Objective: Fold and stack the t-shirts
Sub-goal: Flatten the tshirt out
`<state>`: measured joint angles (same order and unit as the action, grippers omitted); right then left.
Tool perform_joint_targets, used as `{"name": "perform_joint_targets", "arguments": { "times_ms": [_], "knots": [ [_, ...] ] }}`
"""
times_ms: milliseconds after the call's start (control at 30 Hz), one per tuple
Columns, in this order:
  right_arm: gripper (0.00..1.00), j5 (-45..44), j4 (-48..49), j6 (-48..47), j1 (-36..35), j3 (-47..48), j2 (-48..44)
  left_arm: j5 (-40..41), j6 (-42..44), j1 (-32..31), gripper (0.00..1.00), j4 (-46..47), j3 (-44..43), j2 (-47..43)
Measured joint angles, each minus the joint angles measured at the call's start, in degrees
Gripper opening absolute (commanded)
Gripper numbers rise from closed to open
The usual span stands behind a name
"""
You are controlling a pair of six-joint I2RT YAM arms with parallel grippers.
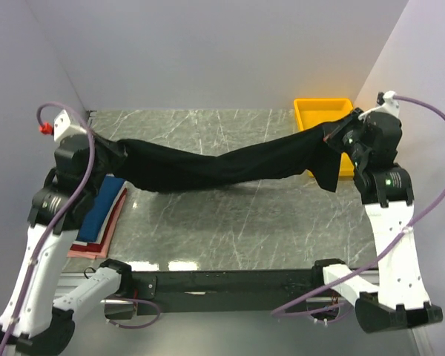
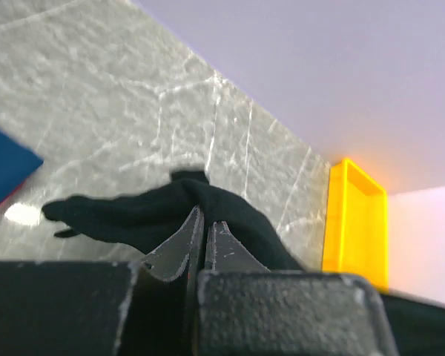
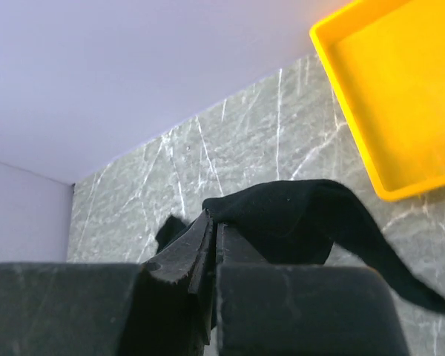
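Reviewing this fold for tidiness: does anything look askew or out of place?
The black t-shirt, pinched by the left gripper and right gripper, hangs partly over the yellow tray. The folded stack has staggered edges.

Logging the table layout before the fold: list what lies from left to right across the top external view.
folded t-shirts → black t-shirt → yellow tray

Grey marble-patterned worktop (image 1: pixel 230 222), yellow plastic tray (image 1: pixel 302 119) standing at its far right corner, stack of folded t-shirts (image 1: pixel 100 222) lying at its left side toward the near edge, navy-blue one (image 1: pixel 104 208) on top, red one (image 1: pixel 119 215) under it, pink one (image 1: pixel 85 254) at the bottom against the surface
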<state>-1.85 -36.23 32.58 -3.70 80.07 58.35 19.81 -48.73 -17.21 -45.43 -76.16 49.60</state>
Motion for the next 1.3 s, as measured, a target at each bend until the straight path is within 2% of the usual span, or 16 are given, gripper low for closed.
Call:
{"name": "perform_joint_targets", "arguments": {
  "times_ms": [100, 200, 433, 533, 633, 733, 833, 900, 967, 1033, 1067, 1167, 1300],
  "knots": [
    [0.00, 0.76, -0.85, -0.17, 0.00, 3.82, 4.48, -0.61, 1.22, 1.92, 0.00, 0.55, -4.48, 5.95],
    [0.00, 1.70, -1.20, -0.37, 0.04, 8.68, 11.43, -4.28, 2.71, 6.60, 0.00, 1.25, -11.69, 15.02],
    [0.00, 6.91, -4.72, -0.42, 1.73, 23.71, 29.70, -13.70, 5.86, 14.19, 0.00, 0.66, -34.77, 35.58],
    [0.00, 9.09, -6.19, -0.28, 2.75, 28.85, 32.02, -16.68, 7.37, 16.04, 0.00, -0.48, -44.33, 39.50],
    [0.00, 11.85, -7.45, -0.39, 4.20, 32.81, 31.56, -18.78, 8.33, 16.85, 0.01, -0.33, -46.07, 37.55],
    [0.01, 13.16, -7.06, -1.07, 5.01, 31.26, 28.85, -20.63, 9.14, 16.92, 0.01, 0.57, -38.77, 30.23],
    [0.09, 13.77, -7.23, -1.99, 5.33, 26.60, 26.21, -22.45, 9.22, 16.92, 0.04, 1.40, -29.03, 23.91],
    [0.26, 14.56, -7.67, -2.56, 5.38, 26.27, 27.78, -24.28, 9.46, 16.92, 0.34, 2.45, -23.15, 22.16],
    [0.42, 15.32, -7.72, -3.15, 5.46, 27.67, 32.22, -26.49, 9.44, 16.92, 0.59, 4.42, -18.36, 23.54],
    [0.49, 16.76, -7.78, -3.87, 5.49, 31.43, 39.78, -28.39, 9.05, 16.92, 0.70, 7.17, -13.51, 27.61],
    [0.56, 17.14, -7.37, -4.11, 5.38, 32.44, 43.17, -28.96, 8.76, 16.92, 0.78, 8.31, -11.54, 29.73],
    [0.60, 16.90, -4.63, -4.81, 4.68, 27.32, 50.84, -29.81, 7.26, 16.92, 0.80, 10.99, -2.14, 34.58],
    [0.60, 14.71, -2.27, -4.17, 2.03, 6.97, 48.26, -29.11, 3.61, 16.96, 0.73, 12.66, 12.04, 30.47]
  ]
}}
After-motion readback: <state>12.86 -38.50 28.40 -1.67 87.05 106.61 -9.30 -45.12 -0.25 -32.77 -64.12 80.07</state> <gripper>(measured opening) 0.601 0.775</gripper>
